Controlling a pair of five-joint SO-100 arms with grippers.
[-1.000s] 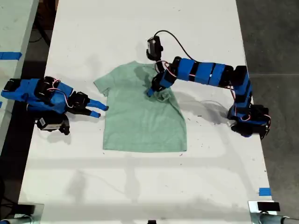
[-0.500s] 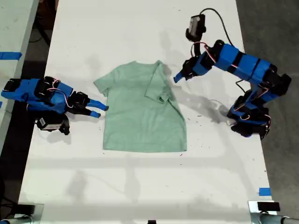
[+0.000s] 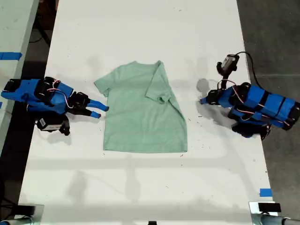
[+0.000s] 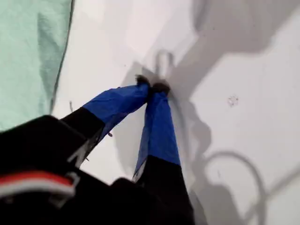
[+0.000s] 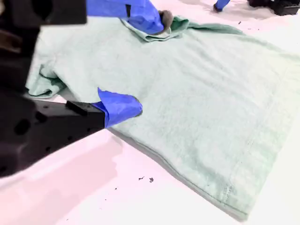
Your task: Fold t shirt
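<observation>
- While the t shirt (image 3: 143, 112) lies flat mid-worktop (image 3: 140, 28) in the exterior view, one sleeve is folded in over its chest; my first tool (image 3: 203, 100) sits well off to that view's right, my second tool (image 3: 99, 111) just beside the shirt's left edge.
- First wrist view: my first tool (image 4: 152, 87) has its tips pinched together on nothing, over bare worktop, the shirt's edge (image 4: 28, 56) nearby.
- Second wrist view: my second tool (image 5: 140, 61) gapes wide, its tips over the shirt's (image 5: 211, 103) edge.
</observation>
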